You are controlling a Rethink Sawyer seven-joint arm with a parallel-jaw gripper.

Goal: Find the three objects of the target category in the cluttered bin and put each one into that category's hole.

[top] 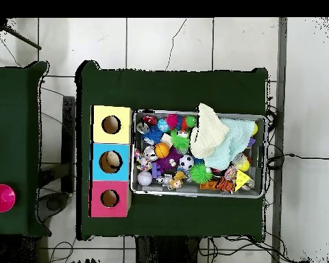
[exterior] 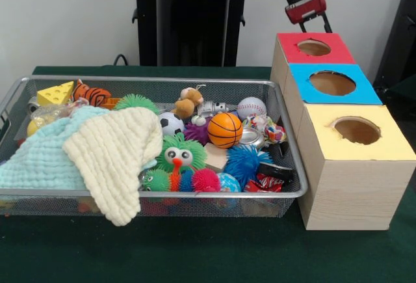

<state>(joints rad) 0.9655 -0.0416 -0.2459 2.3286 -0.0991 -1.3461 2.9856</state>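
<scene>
My claw (exterior: 313, 17), open, hangs behind the red hole (exterior: 314, 47), the brown monkey (exterior: 187, 102) off across the bin (exterior: 162, 81).

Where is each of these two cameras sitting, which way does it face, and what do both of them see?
Front view: across the table, facing the robot; the black pedestal stands behind the bin, and the red arm's gripper hangs behind the red-topped hole.
Overhead view: above the table, looking straight down on the bin and the three boxes; the robot's base lies at the bottom edge, and the gripper itself is not discernible.
Shared: bin, cloths, orange basketball toy, red-topped hole.
</scene>
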